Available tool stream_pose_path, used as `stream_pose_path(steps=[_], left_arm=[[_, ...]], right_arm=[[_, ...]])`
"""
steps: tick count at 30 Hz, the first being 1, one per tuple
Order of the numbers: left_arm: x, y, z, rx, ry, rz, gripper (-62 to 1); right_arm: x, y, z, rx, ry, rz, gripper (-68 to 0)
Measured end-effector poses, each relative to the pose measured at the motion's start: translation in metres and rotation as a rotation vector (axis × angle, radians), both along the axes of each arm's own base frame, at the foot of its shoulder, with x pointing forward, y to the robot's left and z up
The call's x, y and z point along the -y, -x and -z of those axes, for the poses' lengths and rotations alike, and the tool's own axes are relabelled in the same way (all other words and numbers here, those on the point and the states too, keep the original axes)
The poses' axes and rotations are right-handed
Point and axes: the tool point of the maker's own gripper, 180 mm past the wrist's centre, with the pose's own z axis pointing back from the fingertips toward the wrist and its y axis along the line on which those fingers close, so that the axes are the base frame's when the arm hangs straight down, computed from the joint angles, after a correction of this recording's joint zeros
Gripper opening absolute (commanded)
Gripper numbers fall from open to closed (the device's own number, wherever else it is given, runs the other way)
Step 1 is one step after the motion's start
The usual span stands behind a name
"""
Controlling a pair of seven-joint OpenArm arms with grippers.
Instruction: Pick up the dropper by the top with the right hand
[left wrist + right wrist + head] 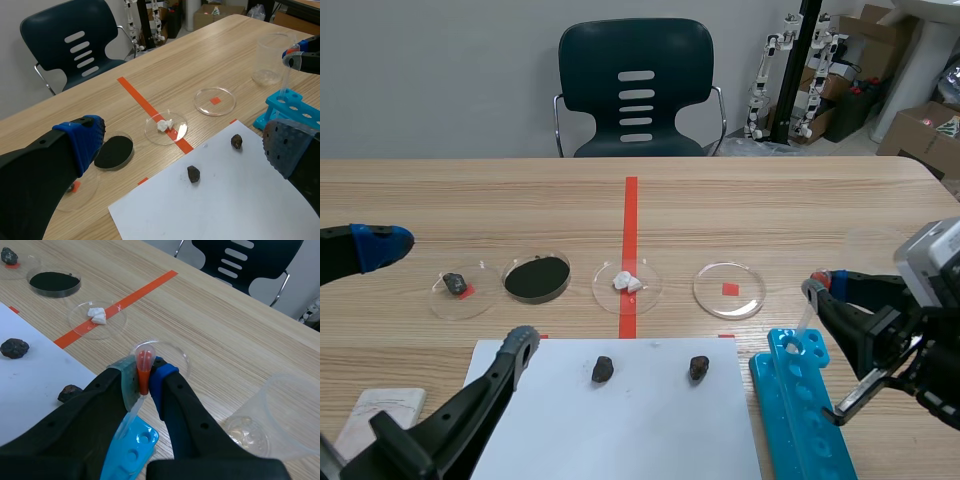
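Plainly, the right gripper (144,379) is clamped on the dropper (143,360): its two thick black fingers pinch the soft orange-red bulb between one grey-green dotted pad (128,382) and one blue pad (161,377). The rounded top of the bulb pokes out just above the pads. Below them a thin, clear plastic stem slants down under the jaws to the blue plastic rack (131,450), a glossy block with round holes. The tip appears to sit in a hole.

Beside the right jaws stands a clear, thin-walled plastic beaker (285,415), upright on the wood-grain table (820,210). Ahead of them lies a shallow clear round dish (729,290) over a tape square, and further ahead a dish with white chalky lumps (626,284).

The left gripper (183,140) has its jaws spread wide with nothing between them, a blue pad on one finger. Ahead of and between its fingers lies a smooth white paper sheet (640,420) bearing two rough dark stones (603,369) (699,368). Near its blue-padded finger sits a dish filled with matte black powder (537,279).
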Motion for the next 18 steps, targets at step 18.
stream_pose_path(steps=[18], left_arm=[[0.0000, 0.0000, 0.0000, 0.000, 0.000, 0.000, 1.4]], right_arm=[[-0.0007, -0.0001, -0.0023, 0.011, -0.007, -0.003, -66.9]])
